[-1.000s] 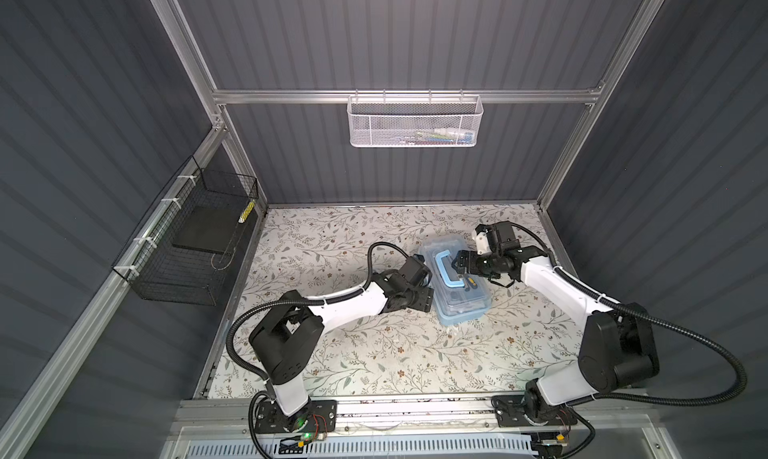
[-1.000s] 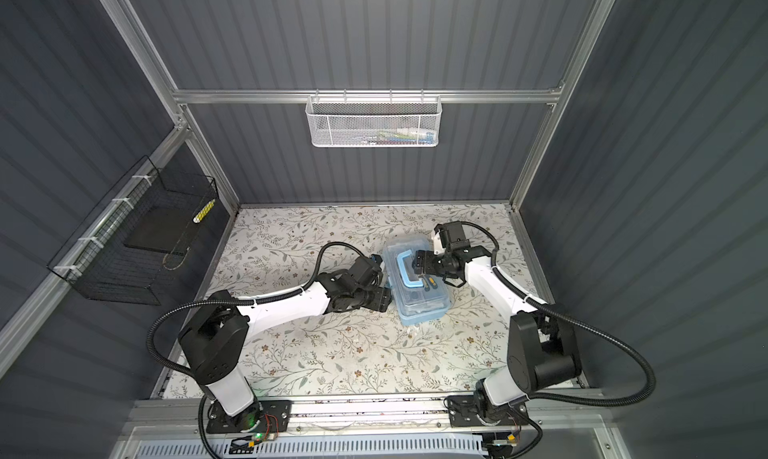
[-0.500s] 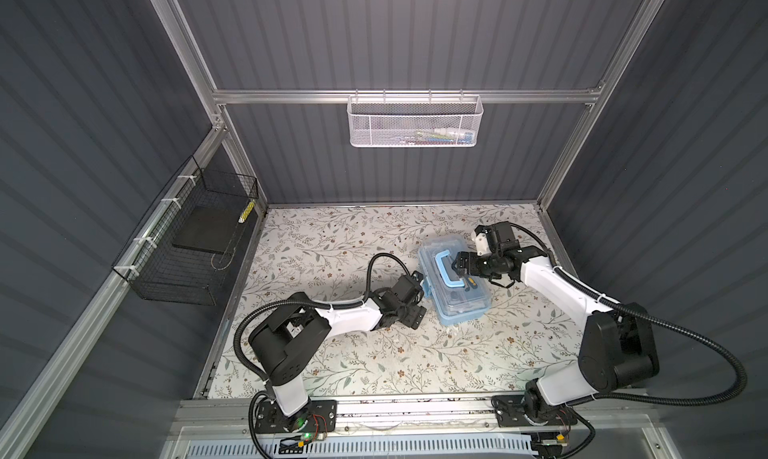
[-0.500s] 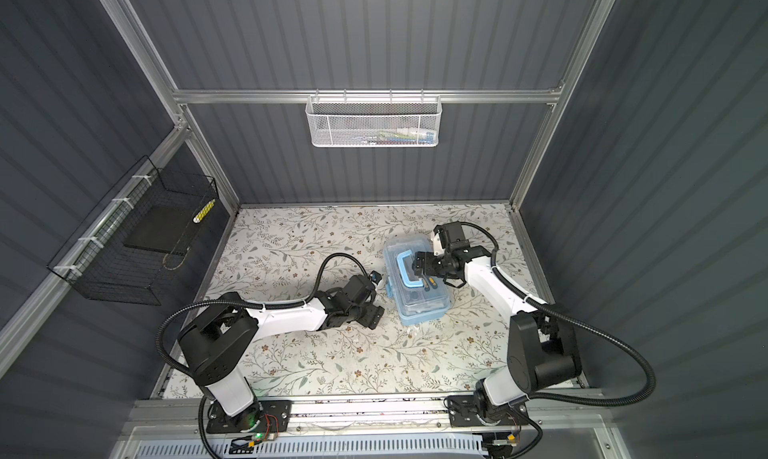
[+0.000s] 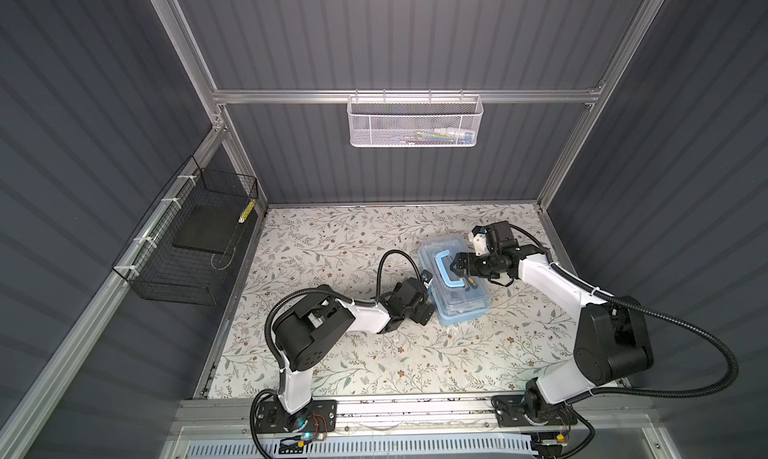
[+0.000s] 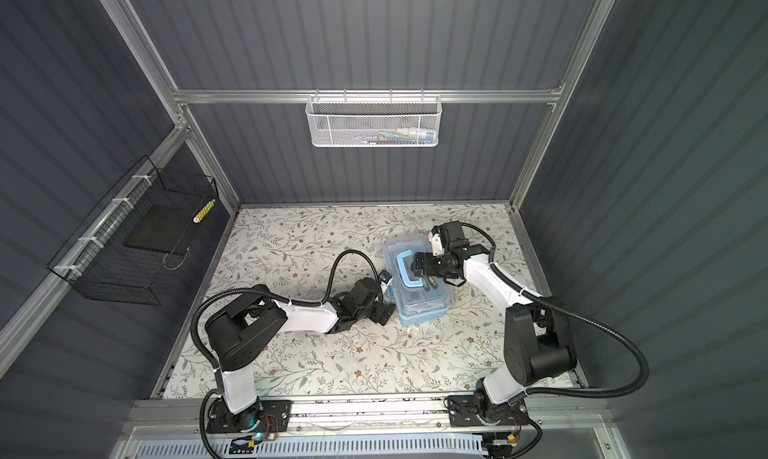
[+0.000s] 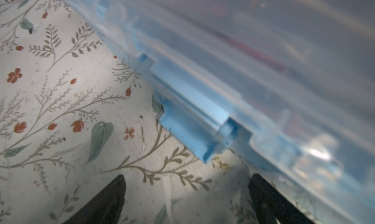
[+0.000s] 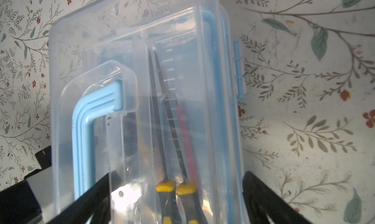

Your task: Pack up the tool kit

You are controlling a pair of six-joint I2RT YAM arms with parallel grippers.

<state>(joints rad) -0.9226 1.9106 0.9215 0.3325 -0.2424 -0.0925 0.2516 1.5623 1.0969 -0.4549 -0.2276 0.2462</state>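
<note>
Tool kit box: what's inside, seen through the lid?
Through the clear lid: two thin-shafted tools with yellow-and-black grips, and a red tool beside them. The blue handle and its lid recess cover the rest; other contents cannot be made out.

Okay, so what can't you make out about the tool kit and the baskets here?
White mesh basket: contents too small and screened by mesh, both top views.
Black wire basket: yellow item too small to identify.
Tool kit: items beside the two thin-shafted tools blurred by lid glare, right wrist view.
Latch: blurred, left wrist view; fastened or not unclear.

Overhead pair sharing whole scene, wrist views close on tool kit (image 8: 146, 111)
</note>
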